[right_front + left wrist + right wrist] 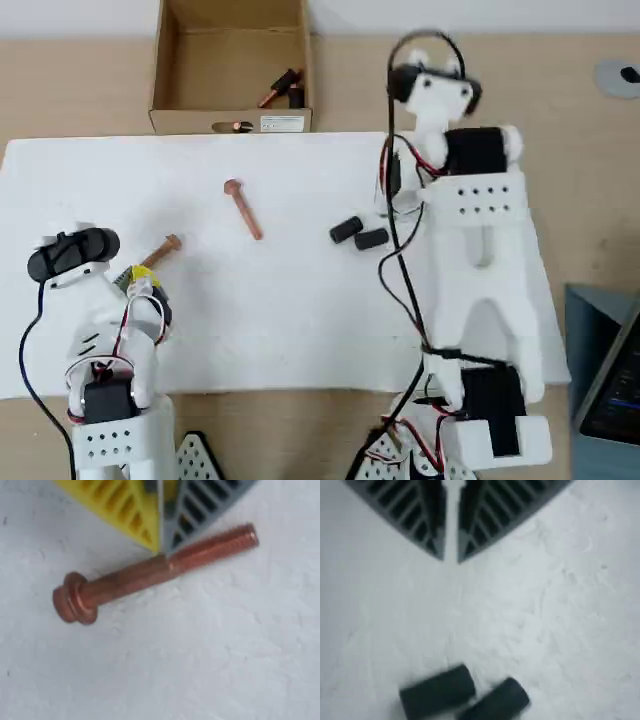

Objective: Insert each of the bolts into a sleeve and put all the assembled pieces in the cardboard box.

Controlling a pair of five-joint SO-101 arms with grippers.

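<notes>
left jaws: clenched together, tips at bolt (150, 575) shaft, not around it
right jaws: slightly parted, empty, near sleeves (437, 692), likely staged for pickup

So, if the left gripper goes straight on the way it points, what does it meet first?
The bolt: the left gripper points at the middle of its shank, which lies on the white mat. Whether the tips already touch it is unclear.
</notes>
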